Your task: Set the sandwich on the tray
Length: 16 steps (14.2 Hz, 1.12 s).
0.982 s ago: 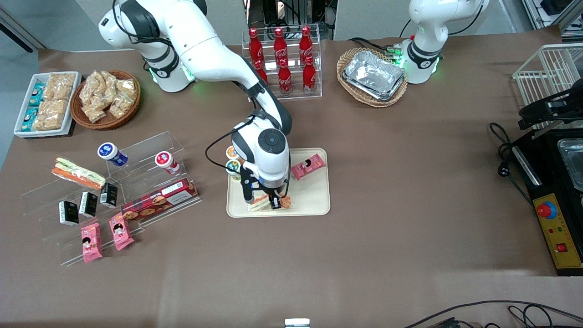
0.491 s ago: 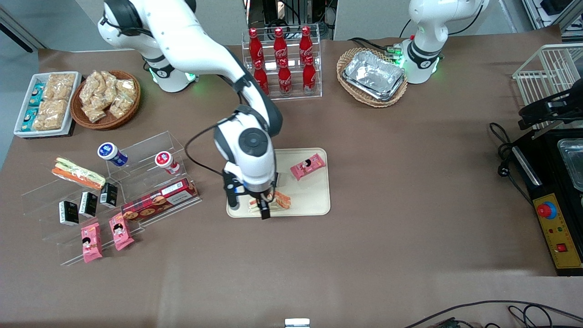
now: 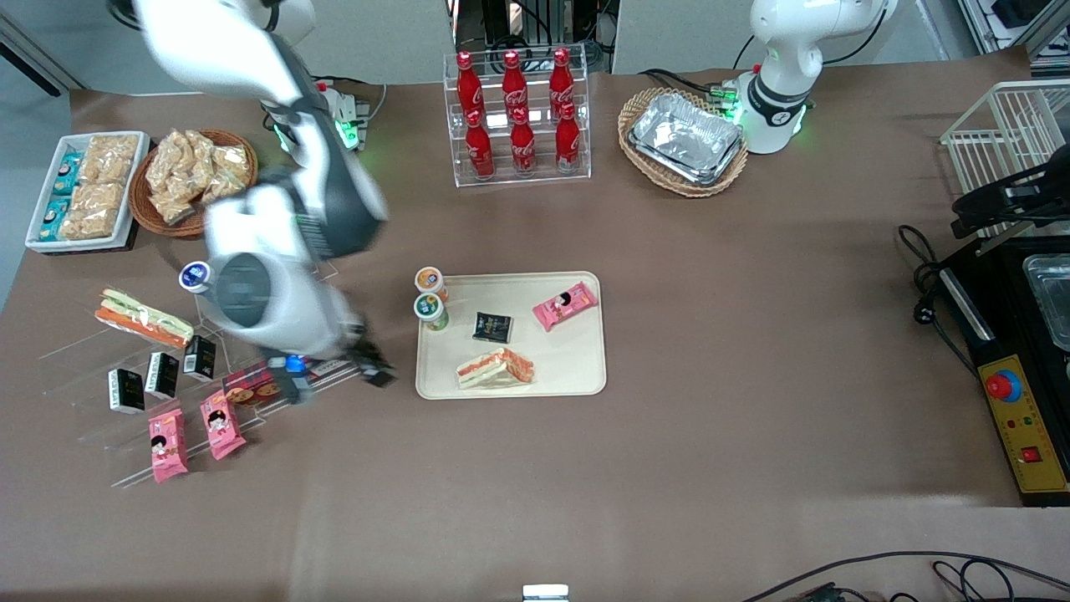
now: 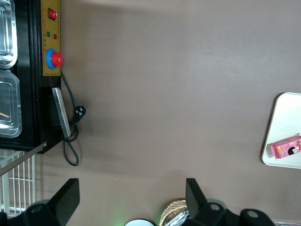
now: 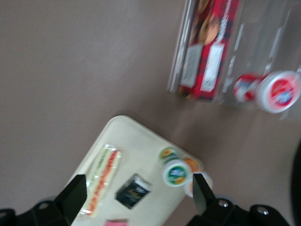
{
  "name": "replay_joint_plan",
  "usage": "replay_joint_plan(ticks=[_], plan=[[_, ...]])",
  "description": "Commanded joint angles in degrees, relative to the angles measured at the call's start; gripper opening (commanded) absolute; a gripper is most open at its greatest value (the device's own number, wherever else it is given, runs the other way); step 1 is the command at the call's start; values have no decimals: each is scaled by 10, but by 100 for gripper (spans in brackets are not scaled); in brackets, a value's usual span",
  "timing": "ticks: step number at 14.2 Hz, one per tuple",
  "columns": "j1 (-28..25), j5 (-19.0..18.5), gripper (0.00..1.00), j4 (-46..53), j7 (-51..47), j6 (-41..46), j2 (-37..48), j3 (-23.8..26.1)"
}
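Observation:
The sandwich (image 3: 495,368), a clear-wrapped triangular wedge with an orange-red filling, lies flat on the cream tray (image 3: 573,364) near the rim closest to the front camera. In the right wrist view the sandwich (image 5: 101,176) rests on the tray (image 5: 127,141) with nothing touching it. My gripper (image 3: 334,378) hangs above the table beside the tray, toward the working arm's end, over the edge of the acrylic stand. Seen from the wrist, the gripper (image 5: 138,186) is open, its fingers wide apart and holding nothing.
On the tray also sit two yogurt cups (image 3: 431,298), a black packet (image 3: 492,327) and a pink packet (image 3: 566,304). An acrylic stand (image 3: 276,276) holds a red biscuit box (image 5: 207,52), small cartons and a longer sandwich (image 3: 142,318). A cola bottle rack (image 3: 517,117) stands farther from the camera.
The gripper let go of the sandwich, lifted, and swung away from the tray toward the working arm's end. The sandwich stays lying on the tray.

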State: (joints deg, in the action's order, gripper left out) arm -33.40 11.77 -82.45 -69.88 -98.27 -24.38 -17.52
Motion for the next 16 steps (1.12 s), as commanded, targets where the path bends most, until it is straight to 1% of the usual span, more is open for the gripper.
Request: replay_joint_plan(ticks=[1, 3, 5, 7, 9, 11, 12, 14, 15, 16], plan=[[60, 11, 100, -10, 154, 63, 46, 5], [83, 5, 100, -10, 229, 63, 51, 5], [86, -12, 100, -10, 320, 53, 56, -7], [100, -10, 100, -10, 460, 48, 58, -22], [119, -11, 100, -11, 550, 48, 65, -42], [149, -13, 100, -15, 636, 48, 86, -50], [173, -12, 100, -16, 679, 48, 93, -50], [208, -12, 100, -28, 746, 48, 115, -48], [216, -14, 100, -40, 757, 48, 132, -48], [225, -27, 100, -55, 760, 48, 150, -45]])
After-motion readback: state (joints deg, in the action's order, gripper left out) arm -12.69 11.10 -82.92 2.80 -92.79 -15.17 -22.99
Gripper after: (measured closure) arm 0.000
